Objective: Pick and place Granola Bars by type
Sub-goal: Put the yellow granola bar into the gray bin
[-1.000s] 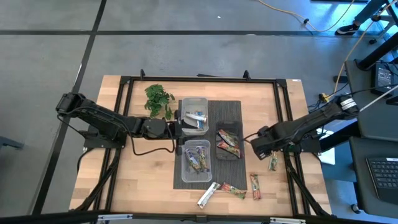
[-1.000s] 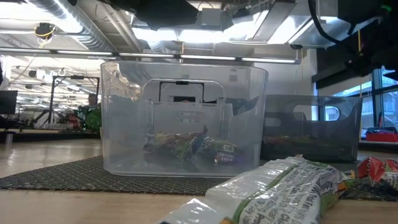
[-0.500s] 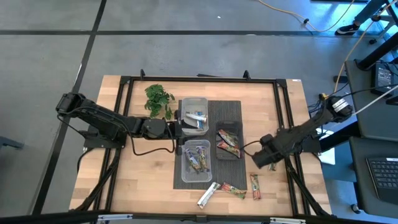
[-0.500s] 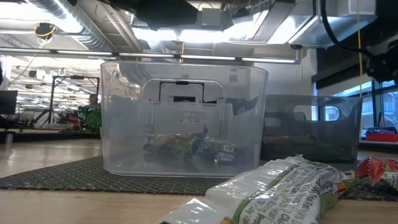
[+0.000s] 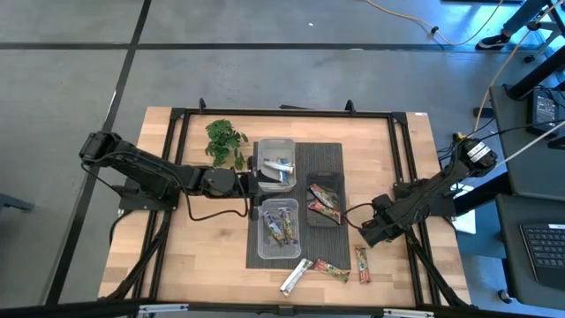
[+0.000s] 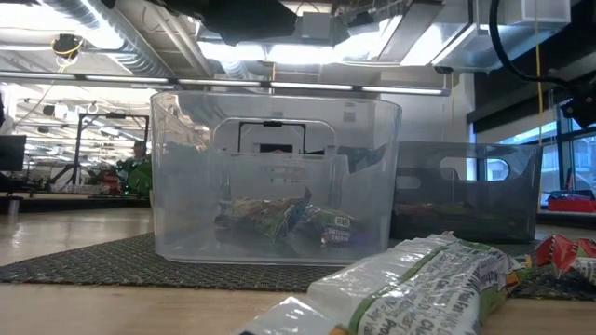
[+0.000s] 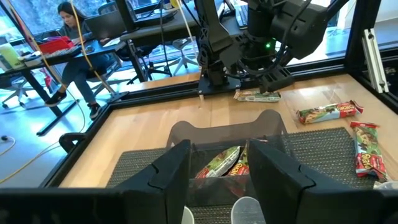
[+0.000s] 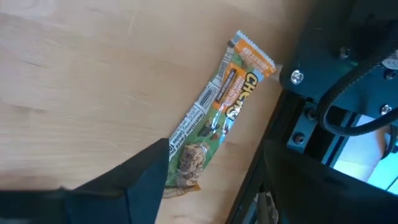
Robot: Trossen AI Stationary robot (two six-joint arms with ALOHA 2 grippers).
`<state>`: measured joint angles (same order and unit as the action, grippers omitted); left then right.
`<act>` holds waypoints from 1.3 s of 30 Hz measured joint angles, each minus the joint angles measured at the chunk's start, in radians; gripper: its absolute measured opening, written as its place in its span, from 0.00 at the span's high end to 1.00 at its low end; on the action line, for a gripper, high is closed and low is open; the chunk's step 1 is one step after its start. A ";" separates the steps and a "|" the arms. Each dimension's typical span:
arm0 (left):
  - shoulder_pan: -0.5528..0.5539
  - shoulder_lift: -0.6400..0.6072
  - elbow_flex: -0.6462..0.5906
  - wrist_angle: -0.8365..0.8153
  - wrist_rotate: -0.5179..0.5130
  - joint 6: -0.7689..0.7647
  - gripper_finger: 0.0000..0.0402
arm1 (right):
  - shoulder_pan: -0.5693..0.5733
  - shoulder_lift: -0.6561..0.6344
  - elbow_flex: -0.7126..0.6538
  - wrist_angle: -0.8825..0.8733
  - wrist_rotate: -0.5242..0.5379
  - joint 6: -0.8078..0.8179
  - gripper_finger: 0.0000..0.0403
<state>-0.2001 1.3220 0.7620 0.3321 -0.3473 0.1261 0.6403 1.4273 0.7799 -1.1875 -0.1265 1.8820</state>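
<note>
Pale matt wooden plank table (image 5: 212, 238), dark woven mesh mat (image 5: 351, 172), clear glossy plastic tub (image 6: 276, 177), shiny crinkled foil-wrapped granola bar (image 8: 214, 115), black metal frame rails (image 5: 282, 113)

Granola bars lie flat, sorted partly by type: silver/blue ones (image 5: 277, 168) in the far clear tub, purple-green ones (image 5: 282, 225) in the near clear tub, red-green ones (image 5: 323, 202) in the dark tub. Loose on the wood surface at the near edge: a silver bar (image 5: 296, 275), a red-green bar (image 5: 332, 269) just beside it, a red bar (image 5: 362, 264) to their right. One green-orange bar (image 8: 214, 113) lies diagonal on bare wood under the right arm.
</note>
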 joint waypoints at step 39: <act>0.000 0.000 0.000 0.010 0.000 0.079 0.62 | 0.013 0.200 0.003 0.123 -0.014 0.239 0.30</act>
<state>-0.1998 1.3220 0.7620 0.3420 -0.3473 0.2054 0.6536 1.6272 0.7830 -1.0645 -0.1407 2.1210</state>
